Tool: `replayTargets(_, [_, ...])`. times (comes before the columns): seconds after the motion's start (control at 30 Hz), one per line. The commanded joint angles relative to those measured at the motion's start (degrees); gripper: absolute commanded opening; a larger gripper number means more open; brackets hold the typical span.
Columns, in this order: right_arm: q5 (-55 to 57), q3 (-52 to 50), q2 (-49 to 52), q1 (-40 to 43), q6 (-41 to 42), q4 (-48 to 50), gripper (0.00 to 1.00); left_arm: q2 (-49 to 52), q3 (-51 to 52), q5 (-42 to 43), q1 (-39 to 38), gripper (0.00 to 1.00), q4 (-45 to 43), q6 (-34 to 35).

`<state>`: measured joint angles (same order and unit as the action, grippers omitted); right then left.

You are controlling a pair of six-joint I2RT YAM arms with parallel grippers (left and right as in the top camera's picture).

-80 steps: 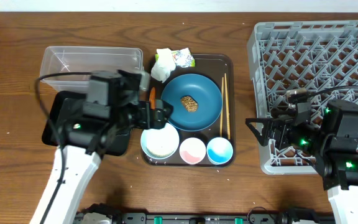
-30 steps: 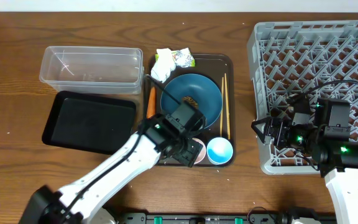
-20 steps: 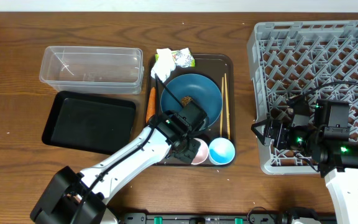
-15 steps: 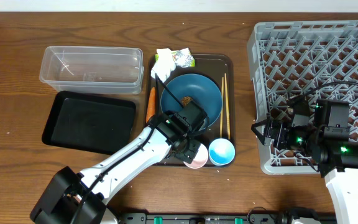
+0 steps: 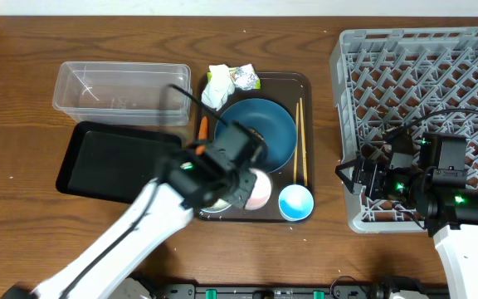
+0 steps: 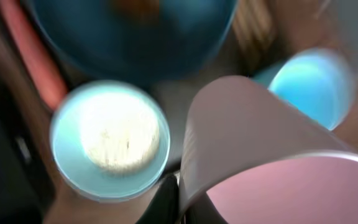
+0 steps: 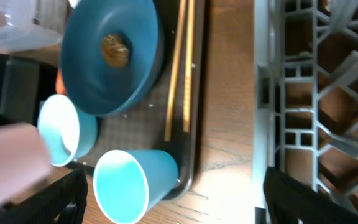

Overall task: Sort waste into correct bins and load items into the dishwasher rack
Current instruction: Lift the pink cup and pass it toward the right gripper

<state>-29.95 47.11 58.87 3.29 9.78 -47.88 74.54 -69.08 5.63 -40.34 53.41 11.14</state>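
My left gripper point(image 5: 243, 188) is shut on the rim of the small pink cup point(image 5: 256, 190), point(image 6: 272, 162), one black finger point(image 6: 165, 198) outside its wall, holding it over the brown tray point(image 5: 307, 83). Below it lie the white bowl point(image 6: 110, 140) with rice, the blue cup point(image 5: 295, 202), the dark-blue plate point(image 5: 268, 124) with a brown lump point(image 7: 115, 46), and the carrot point(image 5: 202, 127). Chopsticks point(image 5: 299, 141) lie along the plate's right. Tissue point(image 5: 218, 83) and foil wrapper point(image 5: 245, 79) sit at the tray's back. My right gripper point(image 5: 351, 176), point(image 7: 176, 206) stands open and empty by the rack's point(image 5: 421, 108) left edge.
The clear tub point(image 5: 121, 91) stands at the back left with the black tray point(image 5: 110, 162) in front of it. My left arm, blurred, crosses the black tray's right corner and covers most of the white bowl in the overhead view.
My left gripper has shut on the pink cup's rim and raised it off the tray, and the arm has swung right. The right arm has come down.
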Motion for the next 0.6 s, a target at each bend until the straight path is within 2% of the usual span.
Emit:
replayTargets(0.0, [-10.71, 0.94, -0.13, -1.86, -1.99, 1.90, 0.81, -4.22, -1.40, 11.39, 3.13, 0.06, -3.63, -2.36])
replayTargets(0.17, [-40.09, 0.94, -1.18, -1.88, -8.35, 11.37, 0.78, -5.53, -1.40, 35.32, 9.22, 0.06, -9.75, -4.11])
replayTargets(0.3, [-59.43, 0.94, -1.53, -1.88, -7.26, 24.37, 0.76, -4.92, -1.40, 51.45, 12.50, 0.06, -14.14, -5.77])
replayTargets(0.47, [-59.34, 1.01, -2.43, -3.48, -0.76, 32.00, 0.76, -4.83, -1.40, 61.75, 13.05, 0.06, -20.94, -5.73])
replayTargets(0.57, [-59.32, 1.01, -2.54, -5.64, 1.20, 35.67, 0.76, -4.83, -1.40, 62.34, 13.05, 0.06, -22.93, -5.07])
